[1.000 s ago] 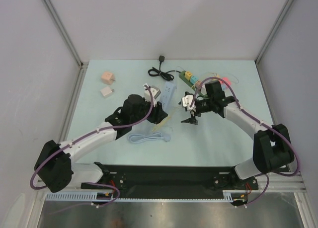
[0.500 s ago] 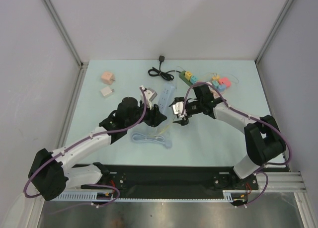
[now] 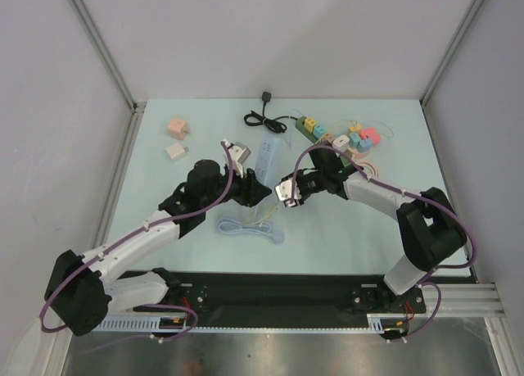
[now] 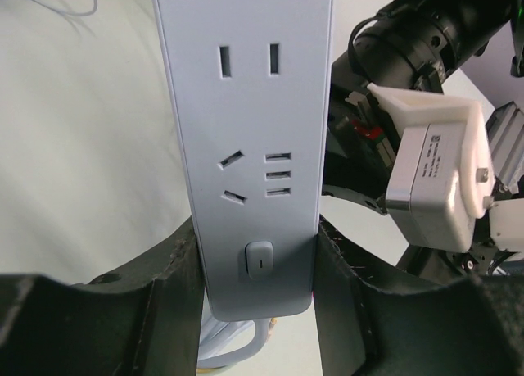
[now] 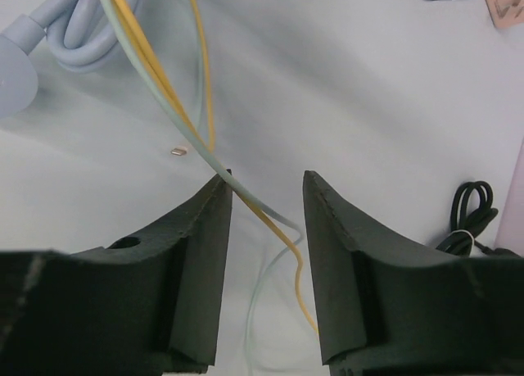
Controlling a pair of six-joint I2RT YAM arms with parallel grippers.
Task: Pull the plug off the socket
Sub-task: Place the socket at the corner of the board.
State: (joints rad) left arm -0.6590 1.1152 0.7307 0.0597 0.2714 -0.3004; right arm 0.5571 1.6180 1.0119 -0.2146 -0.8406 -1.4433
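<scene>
- The left fingers [image 4: 255, 265] are clamped on the near end of the white power strip [image 4: 246, 106], one pad on each long side, just by its rocker switch. This holds the socket body steady near the middle of the worktop [image 3: 352, 228], a little toward the left edge.
- On the part of the strip's face that shows, every outlet is bare. I cannot see the plug itself (the far end of the strip runs out of the left wrist view, so it may sit there).
- A coiled pale cord [image 3: 244, 226] lies on the worktop between the strip and the near edge.
- A thin yellow-and-pale lead [image 5: 147, 61] runs across the worktop and passes between the right fingers [image 5: 266, 220]. They stand apart around it with a clear gap and are not pinched on it.
- Judgement: this is the grasp step for the pulling arm. Next, the right fingers close on the thin lead between them. Then they should pull straight away from the strip's face while the left arm braces it.
</scene>
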